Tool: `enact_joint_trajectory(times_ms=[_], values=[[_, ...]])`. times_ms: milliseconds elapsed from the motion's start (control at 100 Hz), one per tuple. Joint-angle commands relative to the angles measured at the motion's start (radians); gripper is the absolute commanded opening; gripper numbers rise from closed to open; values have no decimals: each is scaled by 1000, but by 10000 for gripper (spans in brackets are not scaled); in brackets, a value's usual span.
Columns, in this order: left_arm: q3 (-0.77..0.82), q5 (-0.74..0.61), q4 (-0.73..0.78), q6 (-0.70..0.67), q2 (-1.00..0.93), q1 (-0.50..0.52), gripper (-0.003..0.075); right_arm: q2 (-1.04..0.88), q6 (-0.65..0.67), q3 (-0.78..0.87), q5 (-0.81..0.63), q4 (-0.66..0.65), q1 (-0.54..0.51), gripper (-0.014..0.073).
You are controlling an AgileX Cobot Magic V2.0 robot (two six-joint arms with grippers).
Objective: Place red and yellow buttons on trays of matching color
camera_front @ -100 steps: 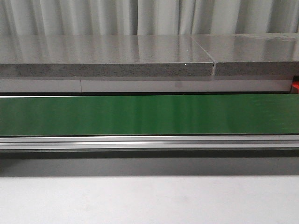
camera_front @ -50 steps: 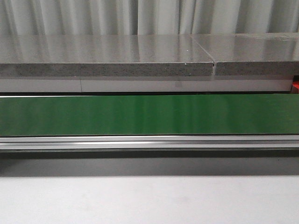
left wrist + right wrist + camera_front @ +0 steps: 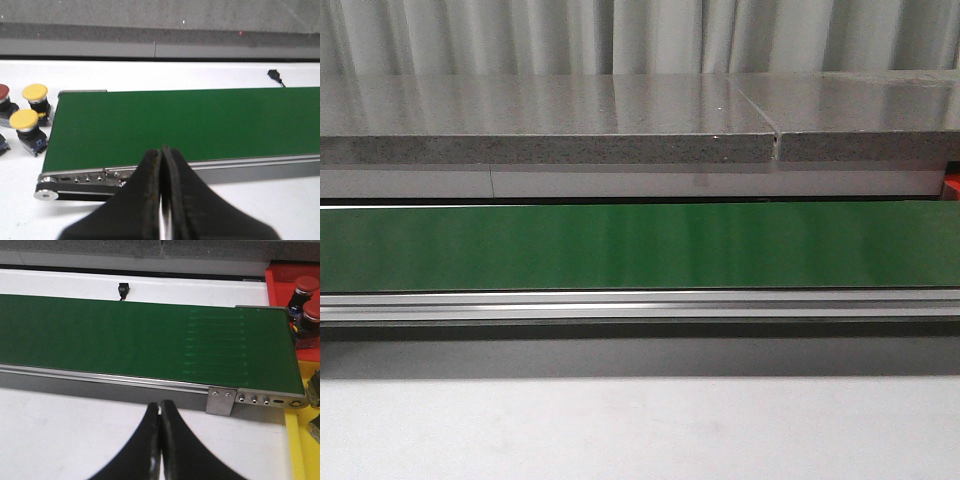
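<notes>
While the green conveyor belt (image 3: pixel 640 245) is lying bare across the white worktop (image 3: pixel 640 430) in the front view, the buttons are showing only in the two wrist views. The left pincer (image 3: pixel 161 200) is hanging over the worktop just short of the belt's near rail, its jaws pressed together and holding nothing. Two yellow buttons (image 3: pixel 35 92) (image 3: pixel 23 120) and one red button (image 3: pixel 4 91) are standing on the worktop just past the belt's left end roller, well off to the left of that pincer; in my judgement the left arm is the nearer one for them. The right pincer (image 3: pixel 160 440) is likewise closed and empty, hanging before the belt's right end. Beyond that end, two red buttons (image 3: pixel 306 284) (image 3: pixel 312 311) are already sitting in the red tray (image 3: pixel 280 275), and the edge of a yellow tray (image 3: pixel 294 450) is showing just beside the belt's end bracket, carrying dark items too cropped to identify. No brand, label or legible writing is appearing on any item.
</notes>
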Motion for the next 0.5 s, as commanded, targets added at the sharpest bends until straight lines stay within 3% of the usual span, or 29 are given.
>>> enact_joint_trajectory(times_ms=[0,260,490], values=[[-36,-108,1,-46,120,-11,-21,7,-10,-24,-67,-6,0,-64],[-180,-156,-1,-57,414,-3,-21,7,-10,-24,-67,-6,0,-64],[-352,-161,-96,-21,685,124,-20,7,-10,-24,-67,-6,0,-64]])
